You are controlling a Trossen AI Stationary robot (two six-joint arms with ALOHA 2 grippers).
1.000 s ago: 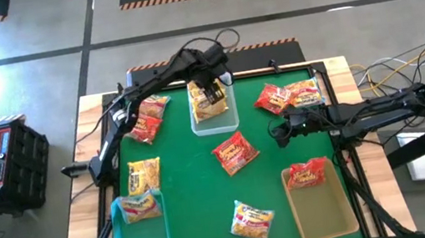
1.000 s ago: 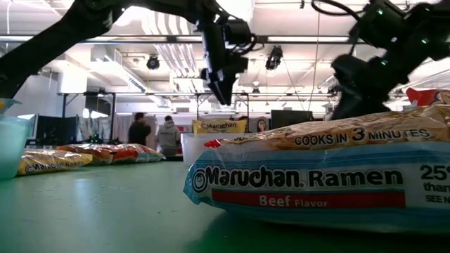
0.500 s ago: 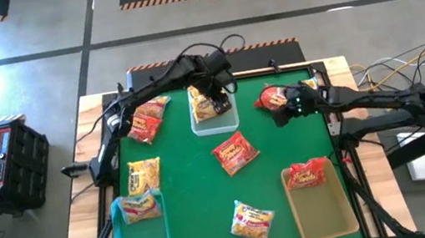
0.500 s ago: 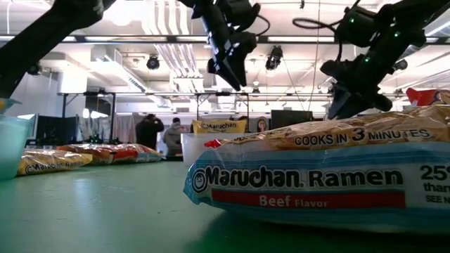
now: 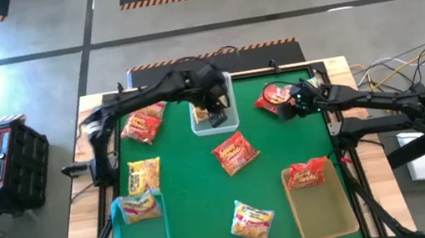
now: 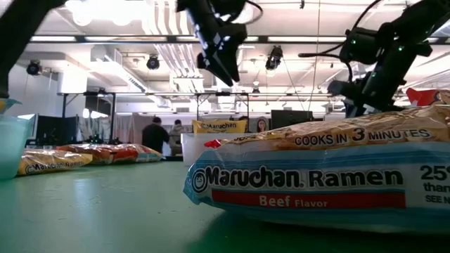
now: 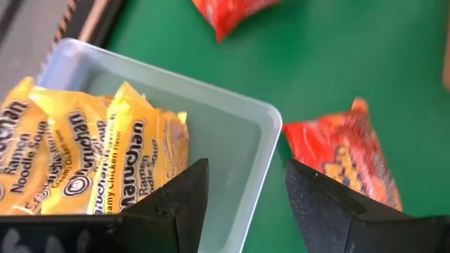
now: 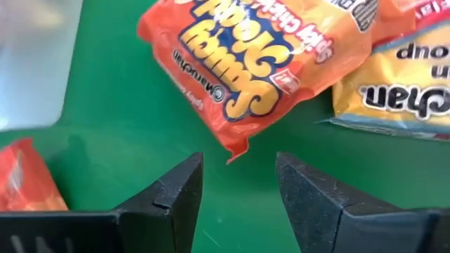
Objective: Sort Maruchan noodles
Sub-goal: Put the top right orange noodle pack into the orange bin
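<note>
So the right hand (image 8: 235,190) is spread and empty just short of a red packet (image 8: 256,67), lining up a grab; left hand (image 7: 242,204) hangs released over the clear bin (image 7: 232,133).

About a dozen noodle packets (image 5: 233,151) and three bins (image 5: 321,209) lie on the table.

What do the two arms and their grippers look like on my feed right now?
Both arms are dark, slim and jointed, with black cables along the links. The left gripper and the right gripper each end in two matte black, wedge-shaped fingers with flat inner faces. Small green lights glow near the right wrist.
</note>
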